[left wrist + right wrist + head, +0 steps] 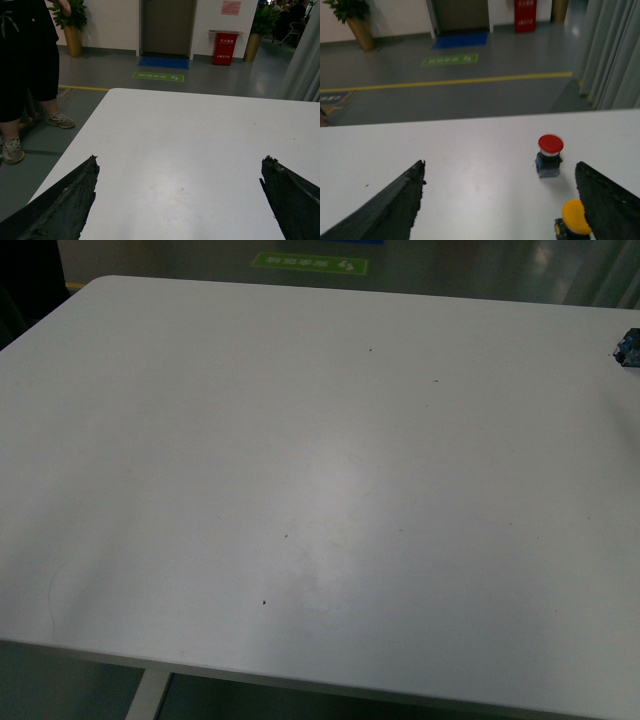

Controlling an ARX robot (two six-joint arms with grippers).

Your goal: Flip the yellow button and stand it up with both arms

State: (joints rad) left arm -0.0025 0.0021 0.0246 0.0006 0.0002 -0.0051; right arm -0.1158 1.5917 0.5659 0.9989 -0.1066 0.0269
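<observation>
The yellow button (pixel 575 218) shows only in the right wrist view, on the white table (pixel 470 150). Its orange-yellow cap sits above a black body that the frame's edge cuts off. It lies just inside one finger (pixel 607 200) of my right gripper (pixel 500 164), which partly hides it. The right gripper is open and empty, jaws wide apart above the table. My left gripper (pixel 181 158) is also open and empty over bare table, with no button between its fingers (pixel 65 200). Neither arm shows in the front view.
A red-capped blue-black switch (pixel 550 156) stands upright beyond the yellow button. A small blue-black object (pixel 629 347) sits at the table's far right edge. A person (pixel 27 75) stands on the floor past the table's left side.
</observation>
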